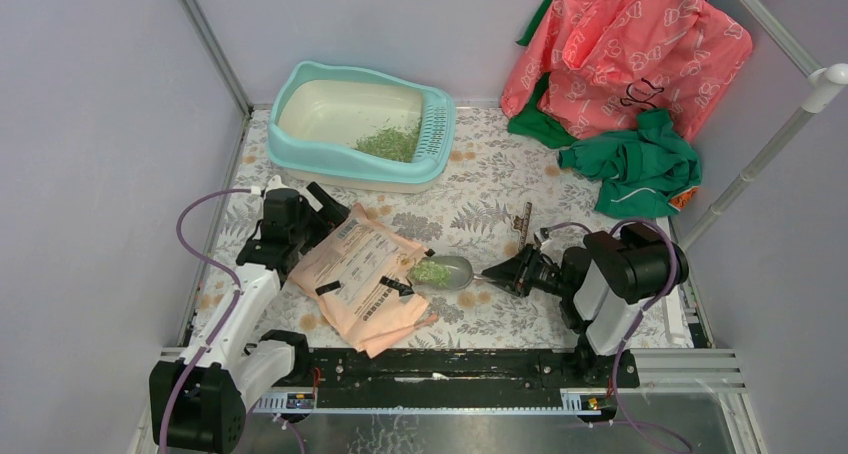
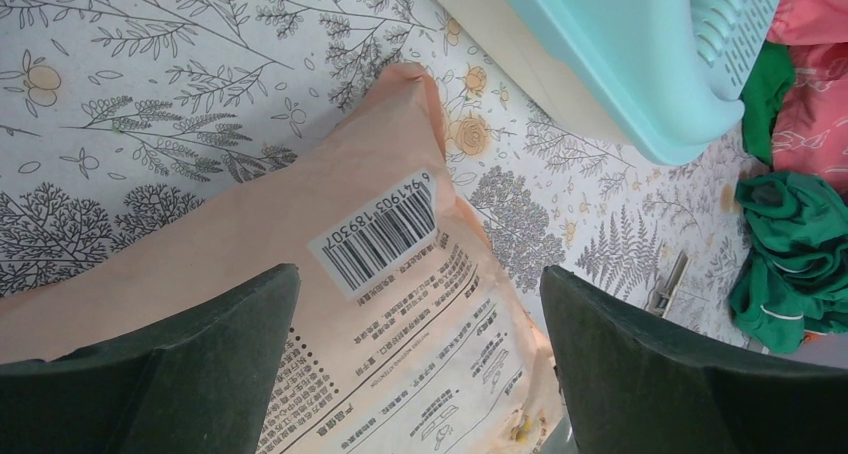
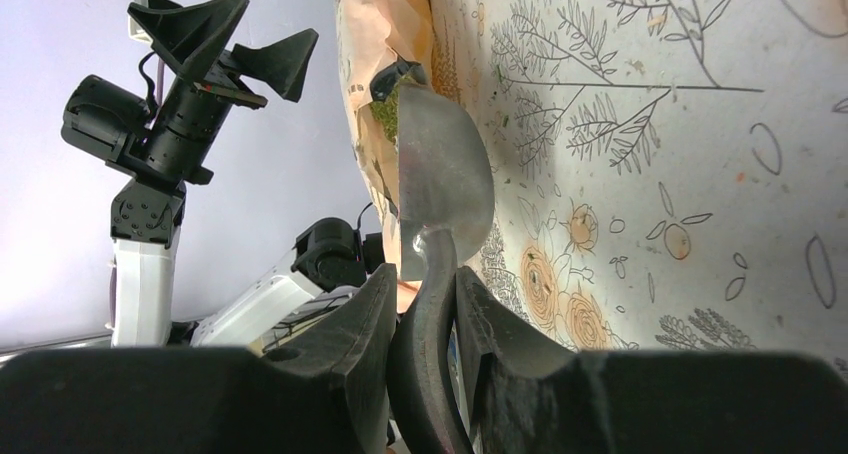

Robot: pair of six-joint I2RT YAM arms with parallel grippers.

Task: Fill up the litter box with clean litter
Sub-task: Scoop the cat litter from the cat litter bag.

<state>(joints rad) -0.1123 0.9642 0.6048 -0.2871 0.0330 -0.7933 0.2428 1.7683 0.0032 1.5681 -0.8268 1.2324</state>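
Observation:
The light-teal litter box [image 1: 300, 82] stands at the back left, with a small heap of green litter [image 1: 390, 142] near its grille end; its corner shows in the left wrist view [image 2: 620, 64]. The peach paper bag [image 1: 360, 274] lies flat in the middle, also seen in the left wrist view [image 2: 400, 304]. My left gripper [image 1: 322, 210] is open and empty over the bag's far corner [image 2: 420, 272]. My right gripper [image 1: 500, 272] is shut on the handle of the grey scoop [image 1: 452, 272]. The scoop holds green litter [image 1: 430, 271] at the bag's mouth and shows in the right wrist view [image 3: 440, 174].
A pink printed cloth [image 1: 630, 44] and a green cloth [image 1: 640, 164] lie at the back right. A small dark clip-like object [image 1: 522, 222] lies near my right gripper. Grey walls close in left and back, and a white frame pole [image 1: 760, 164] slants at the right.

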